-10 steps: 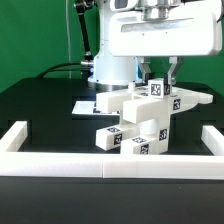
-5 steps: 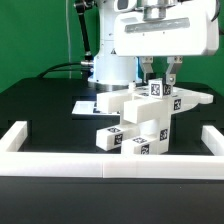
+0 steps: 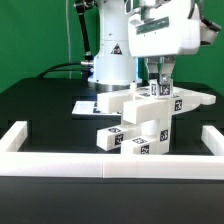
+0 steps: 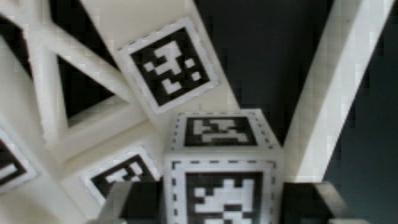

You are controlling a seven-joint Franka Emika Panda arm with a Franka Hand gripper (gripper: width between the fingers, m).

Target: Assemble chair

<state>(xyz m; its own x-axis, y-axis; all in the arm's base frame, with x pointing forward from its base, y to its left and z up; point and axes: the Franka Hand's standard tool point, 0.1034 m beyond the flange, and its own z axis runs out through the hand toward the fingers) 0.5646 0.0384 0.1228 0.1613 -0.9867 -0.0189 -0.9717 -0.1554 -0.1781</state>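
One gripper, fingers narrow, clamps one square nut atop the one chair; one border wall at six o'clock, robot base at eleven.

You are looking at the chair tipped over on the desk, behind the front wall; the marker board is lying behind it, toward the exterior view's left.

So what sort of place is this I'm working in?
Most likely a robotics lab test bench: a black table fenced by a low white border wall, a plain green backdrop, and a half-built white chair whose pieces all carry black-and-white square tags.
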